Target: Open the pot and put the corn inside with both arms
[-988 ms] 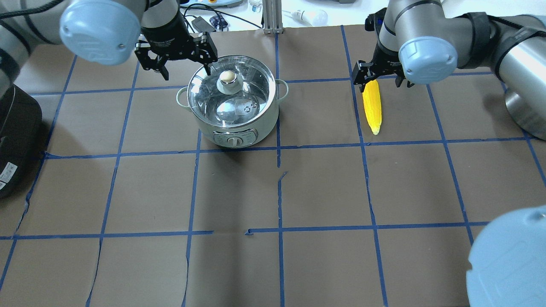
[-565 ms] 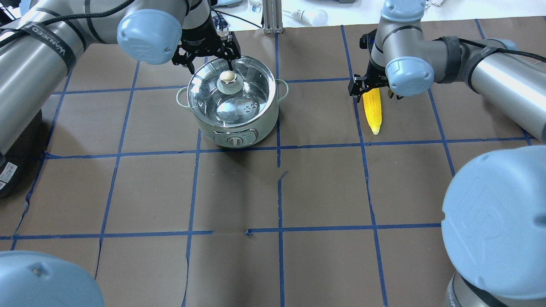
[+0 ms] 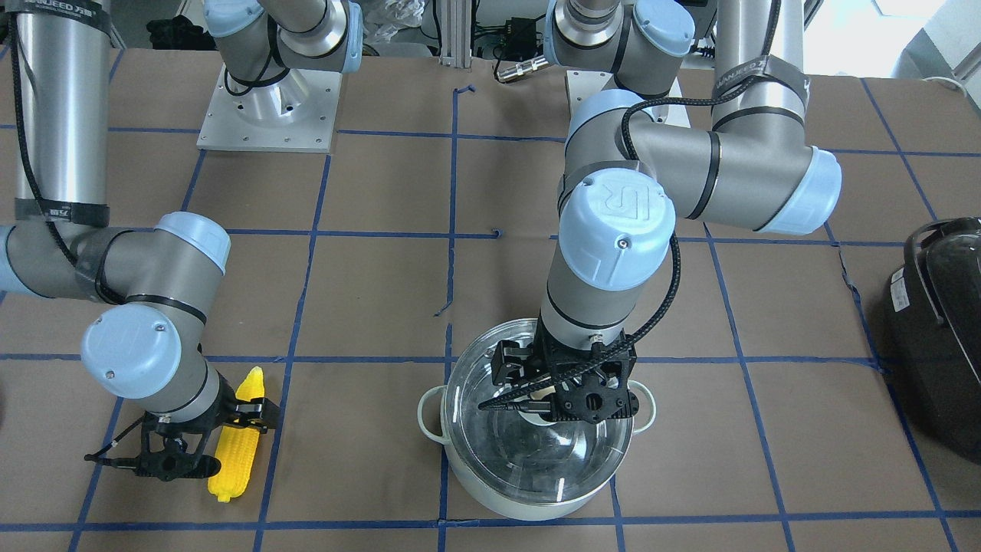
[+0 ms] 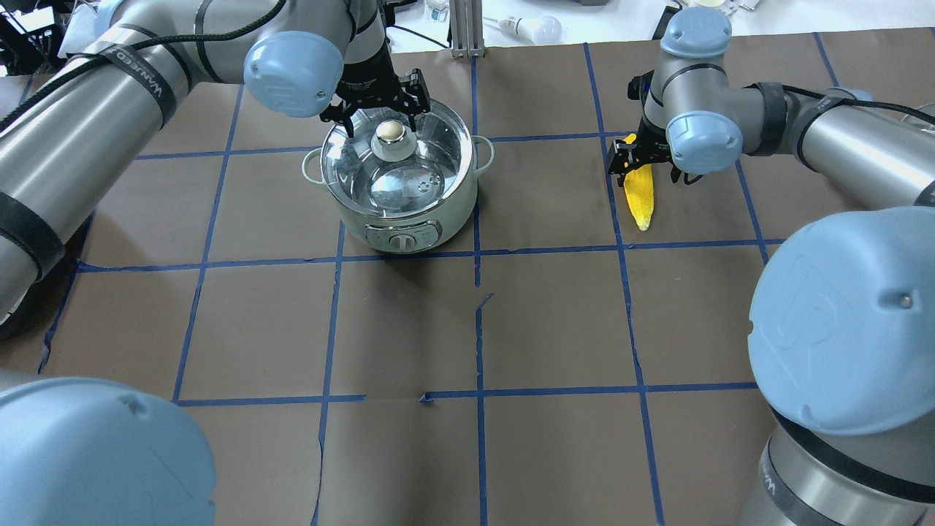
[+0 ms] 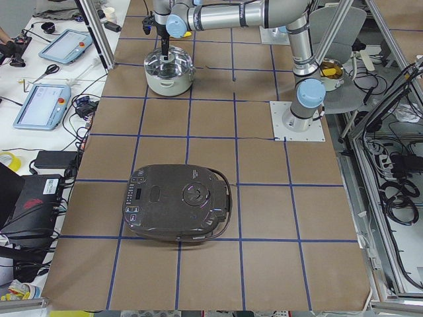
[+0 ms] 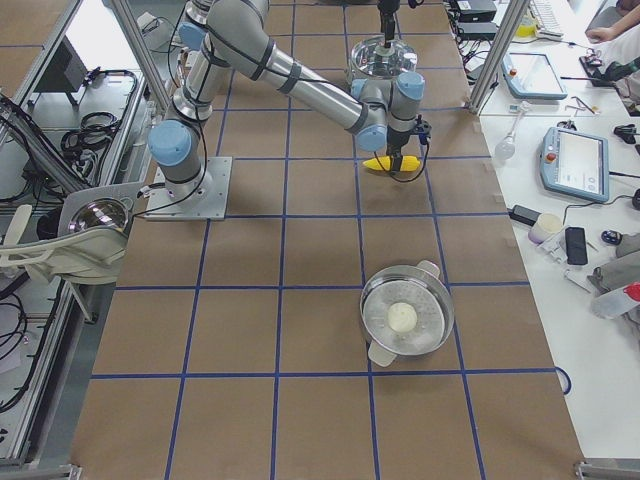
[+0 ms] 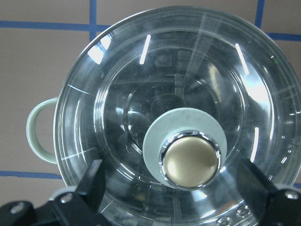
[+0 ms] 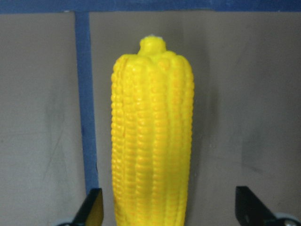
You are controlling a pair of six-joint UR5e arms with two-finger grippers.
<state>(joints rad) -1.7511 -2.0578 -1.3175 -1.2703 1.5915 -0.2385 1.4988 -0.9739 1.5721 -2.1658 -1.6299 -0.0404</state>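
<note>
The pot (image 4: 409, 219) stands at the back centre-left with its glass lid (image 4: 431, 157) on; it also shows in the front view (image 3: 529, 502). My left gripper (image 4: 381, 123) is open just above the lid, one finger on each side of the brassy knob (image 7: 190, 162) and clear of it. The yellow corn (image 4: 640, 201) lies on the table at the back right. My right gripper (image 4: 650, 169) is open over the corn's thick end (image 8: 153, 141), with the fingers (image 8: 91, 207) on either side and apart from it.
A large black appliance (image 3: 939, 337) sits at the table's end on my left, also seen in the left view (image 5: 178, 208). A steel two-handled bowl holding a white round thing (image 6: 405, 320) sits towards my right end. Blue tape lines grid the brown table (image 4: 555, 321).
My left gripper moved right, from beside the pot's rim to over the lid knob. My right gripper came down lower over the corn's thick end. Pot and corn have not moved.
</note>
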